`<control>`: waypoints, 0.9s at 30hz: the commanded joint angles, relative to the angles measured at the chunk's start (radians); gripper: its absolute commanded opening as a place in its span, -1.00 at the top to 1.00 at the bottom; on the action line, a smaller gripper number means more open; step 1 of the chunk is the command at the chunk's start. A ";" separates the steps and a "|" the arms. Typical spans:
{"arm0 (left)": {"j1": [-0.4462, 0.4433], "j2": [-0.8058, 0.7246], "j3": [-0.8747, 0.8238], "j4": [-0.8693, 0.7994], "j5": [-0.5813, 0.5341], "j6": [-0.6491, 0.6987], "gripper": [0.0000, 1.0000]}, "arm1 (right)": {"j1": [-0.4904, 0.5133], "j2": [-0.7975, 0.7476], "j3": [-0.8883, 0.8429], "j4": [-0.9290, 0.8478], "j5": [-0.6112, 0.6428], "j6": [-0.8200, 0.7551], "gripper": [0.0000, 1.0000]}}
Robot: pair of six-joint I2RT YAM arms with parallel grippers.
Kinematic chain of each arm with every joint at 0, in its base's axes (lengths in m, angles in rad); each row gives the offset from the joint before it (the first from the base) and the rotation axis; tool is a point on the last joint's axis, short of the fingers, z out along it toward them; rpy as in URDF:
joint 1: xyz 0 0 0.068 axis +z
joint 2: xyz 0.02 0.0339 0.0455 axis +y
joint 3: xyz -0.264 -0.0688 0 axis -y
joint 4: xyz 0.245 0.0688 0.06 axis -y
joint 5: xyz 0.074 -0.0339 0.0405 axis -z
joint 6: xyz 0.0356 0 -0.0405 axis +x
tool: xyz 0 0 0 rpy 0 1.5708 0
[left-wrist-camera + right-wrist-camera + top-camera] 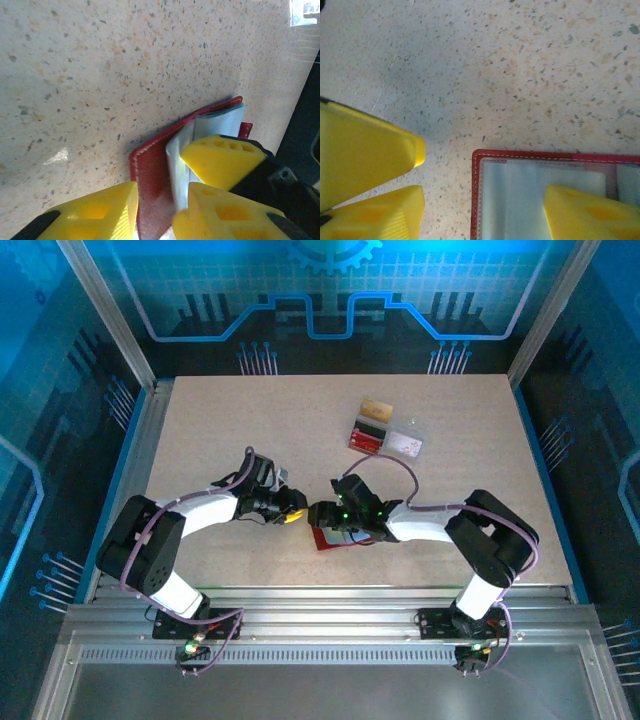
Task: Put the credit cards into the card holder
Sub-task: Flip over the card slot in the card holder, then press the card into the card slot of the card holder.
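Presently I find both grippers at the card holder (328, 538), which lies open on the table (230, 430) toward six o'clock from the table's middle, near the arm bases.

Left gripper (162, 184): it reaches in from nine o'clock with its fingers narrowly parted. In its wrist view the holder's red cover and a pale sheet (220, 117) sit between them. They do not pinch these but merely hang over them.

Right gripper (484, 192): its fingers are wide apart and hold nothing. One is over the holder's clear pocket, the other over bare table just off the red stitched edge at nine o'clock.

The pale sheet lies inside the red border (a credit card or the sleeve itself; not resolvable). A clear box (405, 443) stands well apart at one o'clock from the holder, with something pale in its right half.

Judgement: the step in hand is placing the grippers at the open holder. The next move calls for taking a left grip first. The sheet should then be slid squarely inward along the pocket, with the right finger holding the pocket flat so that the holder is not dragged across the table.
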 commanded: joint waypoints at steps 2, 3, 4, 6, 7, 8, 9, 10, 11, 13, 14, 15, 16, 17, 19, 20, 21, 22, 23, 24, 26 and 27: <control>0.004 -0.013 0.013 -0.038 -0.001 0.002 0.36 | -0.015 -0.067 0.054 -0.132 -0.021 -0.096 -0.32; 0.004 -0.011 0.015 -0.037 0.001 0.003 0.36 | -0.020 -0.074 0.057 -0.143 -0.028 -0.104 -0.33; 0.004 -0.011 0.016 -0.037 0.004 0.007 0.36 | -0.025 -0.081 0.057 -0.153 -0.033 -0.111 -0.33; 0.004 -0.014 0.019 -0.042 0.006 0.012 0.36 | -0.036 -0.094 0.053 -0.167 -0.041 -0.119 -0.33; 0.004 -0.016 0.020 -0.047 0.006 0.015 0.36 | -0.041 -0.098 0.050 -0.174 -0.044 -0.120 -0.33; 0.004 -0.019 0.022 -0.051 0.004 0.018 0.36 | -0.046 -0.104 0.047 -0.179 -0.047 -0.122 -0.32; 0.004 -0.021 0.023 -0.054 0.004 0.019 0.36 | -0.049 -0.111 0.041 -0.182 -0.050 -0.122 -0.31; 0.004 -0.024 0.024 -0.056 0.004 0.021 0.36 | -0.054 -0.117 0.034 -0.181 -0.056 -0.123 -0.29; 0.004 -0.024 0.026 -0.057 0.006 0.021 0.36 | -0.056 -0.124 0.027 -0.181 -0.062 -0.122 -0.27; 0.004 -0.026 0.033 -0.061 0.008 0.021 0.36 | -0.058 -0.128 0.019 -0.185 -0.077 -0.125 -0.23; 0.004 -0.028 0.036 -0.062 0.009 0.021 0.36 | -0.058 -0.127 0.015 -0.185 -0.089 -0.125 -0.20; 0.004 -0.029 0.040 -0.064 0.008 0.021 0.36 | -0.056 -0.126 0.009 -0.179 -0.098 -0.122 -0.18; 0.004 -0.031 0.043 -0.066 0.009 0.019 0.36 | -0.056 -0.122 -0.002 -0.170 -0.111 -0.119 -0.16; 0.004 -0.031 0.049 -0.070 0.009 0.021 0.37 | -0.057 -0.119 -0.010 -0.162 -0.122 -0.114 -0.14; 0.004 -0.030 0.061 -0.075 0.010 0.022 0.37 | -0.052 -0.113 -0.028 -0.146 -0.135 -0.107 -0.10; 0.004 -0.029 0.068 -0.079 0.010 0.022 0.37 | -0.047 -0.113 -0.038 -0.140 -0.139 -0.103 -0.09; 0.002 -0.029 0.074 -0.080 0.010 0.023 0.37 | -0.042 -0.111 -0.046 -0.132 -0.144 -0.101 -0.07; 0.003 -0.028 0.080 -0.083 0.012 0.022 0.37 | -0.034 -0.109 -0.054 -0.127 -0.147 -0.101 -0.06; 0.001 -0.025 0.089 -0.082 0.014 0.022 0.37 | -0.026 -0.109 -0.058 -0.125 -0.146 -0.102 -0.05; -0.001 -0.021 0.096 -0.082 0.017 0.022 0.37 | -0.018 -0.110 -0.061 -0.126 -0.141 -0.104 -0.05; -0.012 -0.003 0.122 -0.087 0.027 0.026 0.39 | 0.000 -0.109 -0.064 -0.125 -0.137 -0.108 -0.03; -0.020 0.006 0.135 -0.091 0.031 0.027 0.41 | 0.008 -0.109 -0.065 -0.125 -0.136 -0.111 -0.03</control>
